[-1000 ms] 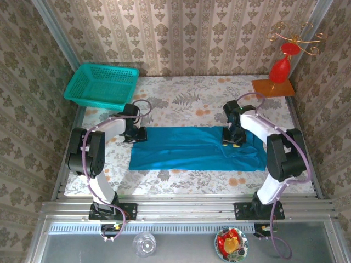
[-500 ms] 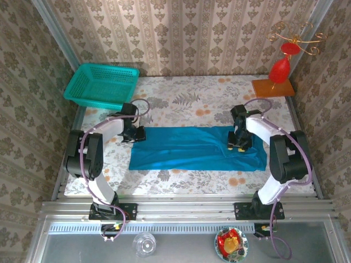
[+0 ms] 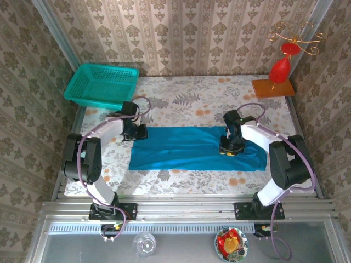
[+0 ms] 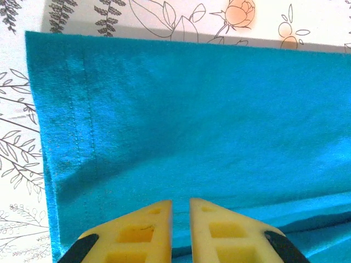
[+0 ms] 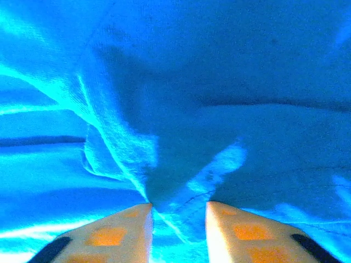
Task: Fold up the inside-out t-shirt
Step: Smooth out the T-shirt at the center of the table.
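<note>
From above, the shirt (image 3: 184,149) lies as a flat band across the counter (image 3: 192,101) — left hand (image 3: 137,133) at its far left corner, right hand (image 3: 227,150) on its right part. Left wrist: fingers (image 4: 137,233) almost pressed together, holding nothing. Right wrist: fingers (image 5: 118,233) spread — a raised fold between them.

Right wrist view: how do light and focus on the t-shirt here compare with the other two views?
Right wrist view: the t-shirt is oversaturated, its creases glare pale cyan, the weave is mostly soft, a dark shadow crosses the middle. Left wrist view: even light, stitching sharp, calmer blue. Top external view: evenly lit, no glare on the cloth.
</note>
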